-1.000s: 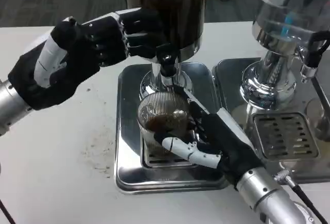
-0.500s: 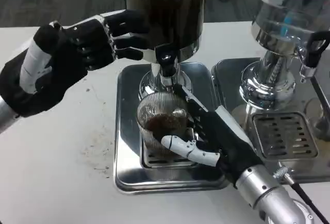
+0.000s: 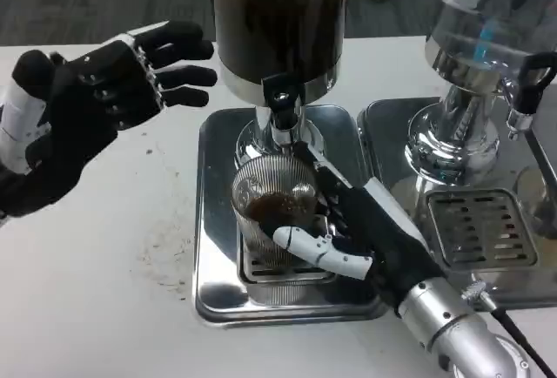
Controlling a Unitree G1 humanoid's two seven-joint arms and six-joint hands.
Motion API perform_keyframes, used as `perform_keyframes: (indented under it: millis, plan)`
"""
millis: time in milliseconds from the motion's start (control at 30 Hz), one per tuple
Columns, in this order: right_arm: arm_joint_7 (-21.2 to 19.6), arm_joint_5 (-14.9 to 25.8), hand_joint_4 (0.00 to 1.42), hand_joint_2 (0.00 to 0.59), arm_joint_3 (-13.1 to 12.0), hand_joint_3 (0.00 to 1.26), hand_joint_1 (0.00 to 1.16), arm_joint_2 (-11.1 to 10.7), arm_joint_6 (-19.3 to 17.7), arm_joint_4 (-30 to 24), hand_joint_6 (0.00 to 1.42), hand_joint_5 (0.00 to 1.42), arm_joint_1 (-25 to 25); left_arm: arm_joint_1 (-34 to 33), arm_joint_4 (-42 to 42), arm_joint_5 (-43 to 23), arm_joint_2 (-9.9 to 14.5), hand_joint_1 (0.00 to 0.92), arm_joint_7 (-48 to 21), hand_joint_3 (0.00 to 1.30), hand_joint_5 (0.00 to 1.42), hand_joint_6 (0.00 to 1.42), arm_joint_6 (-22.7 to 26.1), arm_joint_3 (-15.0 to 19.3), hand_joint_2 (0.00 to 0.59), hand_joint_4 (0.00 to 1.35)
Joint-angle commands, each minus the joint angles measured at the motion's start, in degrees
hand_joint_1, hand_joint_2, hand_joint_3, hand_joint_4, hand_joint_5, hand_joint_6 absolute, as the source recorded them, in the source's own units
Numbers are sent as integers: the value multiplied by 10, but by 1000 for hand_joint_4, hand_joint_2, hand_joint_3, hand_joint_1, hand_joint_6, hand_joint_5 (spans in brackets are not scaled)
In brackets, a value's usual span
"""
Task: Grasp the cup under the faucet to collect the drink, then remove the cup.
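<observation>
The right hand [image 3: 370, 234] grasps the cup [image 3: 274, 208] of dark drink beneath the faucet [image 3: 280, 108]; the left hand [image 3: 91, 108] hovers with fingers [image 3: 178, 73] released.

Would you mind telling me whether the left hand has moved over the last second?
Yes. The left hand has drawn back leftward, away from the dispenser's faucet, which stays put.
</observation>
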Motion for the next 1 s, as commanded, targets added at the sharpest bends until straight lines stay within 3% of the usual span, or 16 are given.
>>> perform_keyframes:
  millis: [33,433,1000]
  plan:
    - [3,-2,0,218,3,7,616,-4,-15,9,120,0,-9,24,-3,-6,12,0,12,238,226,268,3,14,90,181]
    - [-5,-24,0,183,11,0,717,-12,-8,5,95,0,-9,72,5,-4,15,0,31,241,228,271,3,25,91,188]
    - [-15,-55,0,183,24,0,726,-8,10,11,95,0,-19,116,-3,-7,15,0,52,250,228,272,4,29,94,204]
